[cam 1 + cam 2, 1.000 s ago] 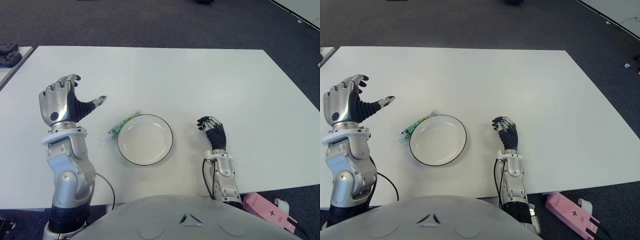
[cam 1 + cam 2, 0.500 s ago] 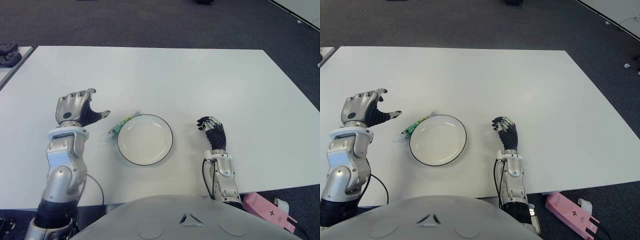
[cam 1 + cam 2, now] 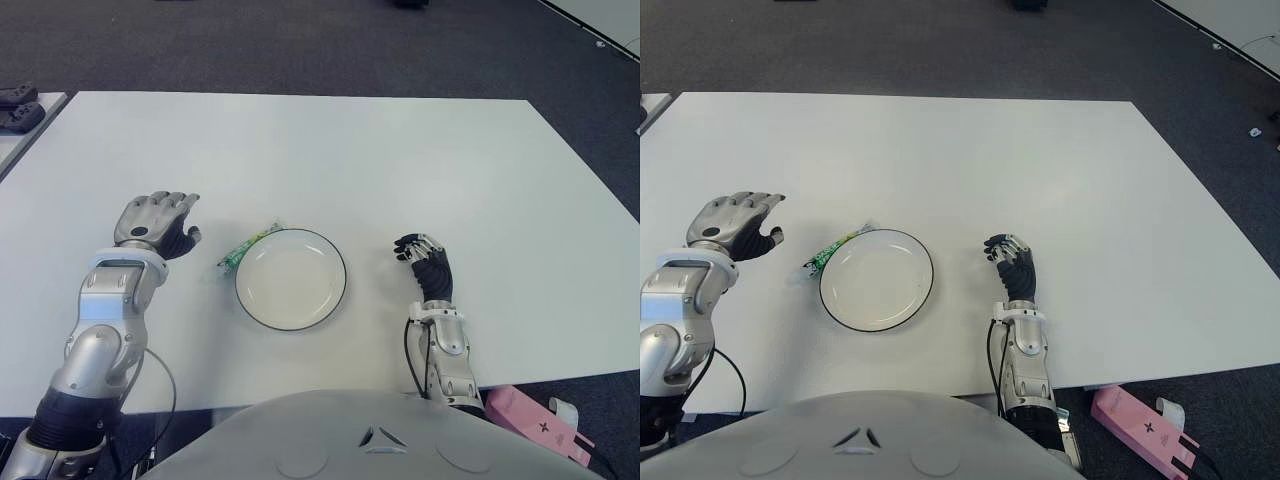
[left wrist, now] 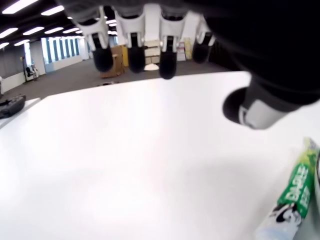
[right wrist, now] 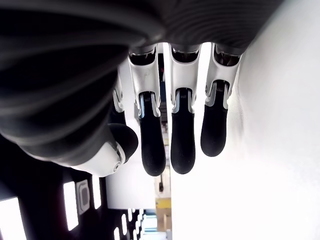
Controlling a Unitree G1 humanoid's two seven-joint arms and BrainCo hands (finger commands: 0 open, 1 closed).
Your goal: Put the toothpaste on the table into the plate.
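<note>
Green toothpaste [image 3: 247, 245] lies beside the empty, relaxed left hand [image 3: 155, 222].

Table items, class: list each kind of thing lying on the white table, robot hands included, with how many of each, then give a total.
Toothpaste tube: 1
Plate: 1
Robot hands: 2, left hand and right hand
Total: 4

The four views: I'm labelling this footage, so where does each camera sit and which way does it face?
Eye views: head stereo pair, looking down at the white table; left hand, right hand, plate between.
Left wrist view: under the open left hand's fingertips, facing across the table; toothpaste nearby.
Right wrist view: close behind the right hand's fingers.
Shared: toothpaste in eye and left wrist views.
</note>
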